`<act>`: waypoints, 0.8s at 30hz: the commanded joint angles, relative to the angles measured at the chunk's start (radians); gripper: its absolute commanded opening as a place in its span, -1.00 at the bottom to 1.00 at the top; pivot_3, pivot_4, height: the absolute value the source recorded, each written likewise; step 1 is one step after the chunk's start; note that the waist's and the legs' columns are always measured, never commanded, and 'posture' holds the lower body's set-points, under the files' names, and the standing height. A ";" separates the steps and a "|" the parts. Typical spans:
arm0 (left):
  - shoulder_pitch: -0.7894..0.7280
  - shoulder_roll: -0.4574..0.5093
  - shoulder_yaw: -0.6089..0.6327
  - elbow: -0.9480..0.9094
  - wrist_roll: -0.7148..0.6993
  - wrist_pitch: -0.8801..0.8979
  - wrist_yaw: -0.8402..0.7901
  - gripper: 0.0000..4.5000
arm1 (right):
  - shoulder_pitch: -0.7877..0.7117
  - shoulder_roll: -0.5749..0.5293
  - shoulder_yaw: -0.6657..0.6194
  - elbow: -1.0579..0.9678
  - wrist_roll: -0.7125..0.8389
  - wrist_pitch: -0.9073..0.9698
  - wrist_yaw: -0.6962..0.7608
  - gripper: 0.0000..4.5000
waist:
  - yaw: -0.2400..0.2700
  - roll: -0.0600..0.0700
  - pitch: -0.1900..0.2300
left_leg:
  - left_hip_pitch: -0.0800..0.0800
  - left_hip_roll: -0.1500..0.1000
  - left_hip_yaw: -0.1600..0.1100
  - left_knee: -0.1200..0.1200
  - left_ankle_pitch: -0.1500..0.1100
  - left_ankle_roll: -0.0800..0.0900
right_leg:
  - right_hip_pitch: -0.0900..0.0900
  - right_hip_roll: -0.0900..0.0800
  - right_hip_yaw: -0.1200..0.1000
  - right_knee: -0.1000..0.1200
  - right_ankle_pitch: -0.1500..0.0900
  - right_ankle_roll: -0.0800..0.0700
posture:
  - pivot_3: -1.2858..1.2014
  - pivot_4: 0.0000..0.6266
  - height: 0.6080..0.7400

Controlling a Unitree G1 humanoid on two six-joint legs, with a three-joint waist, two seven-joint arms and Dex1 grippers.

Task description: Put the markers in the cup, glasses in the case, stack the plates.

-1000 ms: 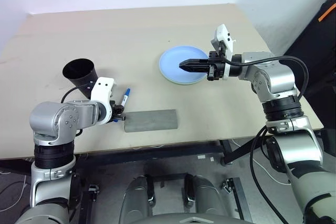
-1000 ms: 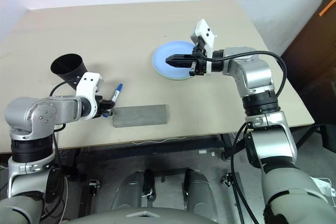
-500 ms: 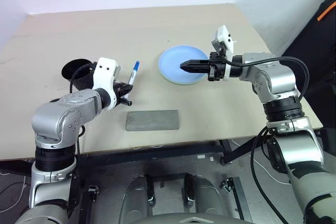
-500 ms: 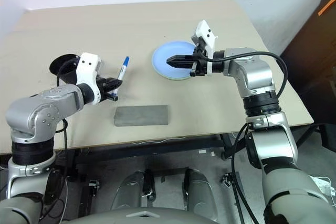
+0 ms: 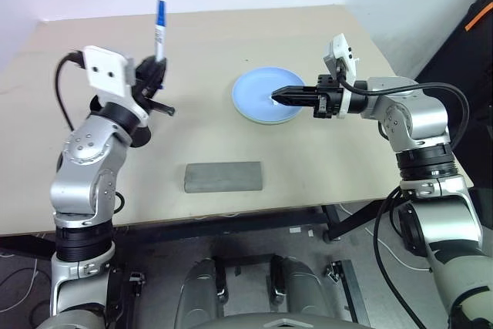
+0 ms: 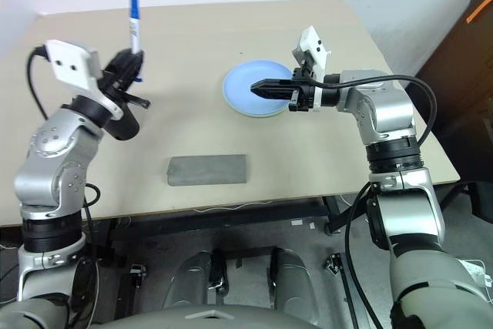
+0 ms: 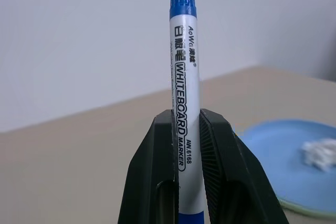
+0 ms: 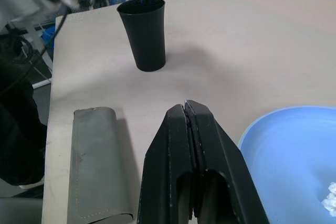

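the blue marker (image 5: 160, 30) is pinched upright in the left pincer (image 5: 154, 75), held above the cup (image 8: 142, 33) at the bench's (image 5: 231, 36) left. the right pincer (image 5: 286, 96), pressed together and empty, is held over the plates (image 5: 254, 102), far right.

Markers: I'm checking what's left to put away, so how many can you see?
1. The blue-capped marker stands upright, pinched in the left gripper, raised above the black cup. Another may be hidden inside the cup.
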 commanded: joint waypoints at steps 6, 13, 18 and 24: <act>0.040 0.102 0.150 0.076 -0.017 -0.067 -0.053 -0.88 | -0.023 0.007 -0.022 -0.014 0.008 -0.026 -0.004 -1.00 | 0.002 0.000 0.000 | 0.000 0.000 0.000 0.000 0.000 0.000 | 0.000 0.000 0.000 0.000 0.000 0.000 | 0.03 -0.52 0.57; 0.072 0.102 0.151 0.159 -0.018 -0.148 -0.121 -0.88 | -0.026 0.000 -0.024 -0.014 0.015 -0.030 0.011 -1.00 | 0.001 0.000 0.000 | 0.000 0.000 0.000 0.000 0.000 0.000 | 0.000 0.000 0.000 -0.001 0.000 0.000 | 0.03 -0.52 0.57; 0.086 0.098 0.148 0.204 -0.015 -0.169 -0.124 -0.88 | -0.022 -0.010 -0.026 -0.022 0.015 -0.025 0.017 -1.00 | 0.000 0.000 0.000 | 0.000 0.000 0.000 -0.001 0.000 0.000 | -0.001 0.000 0.000 -0.001 0.000 0.000 | 0.03 -0.52 0.57; 0.093 0.102 0.146 0.194 -0.014 -0.154 -0.105 -0.28 | -0.018 -0.015 -0.024 -0.029 0.011 -0.024 0.013 -1.00 | 0.000 0.000 0.000 | -0.001 0.000 0.000 -0.001 0.000 0.000 | -0.001 0.000 0.000 -0.001 0.000 0.000 | 0.03 -0.52 0.57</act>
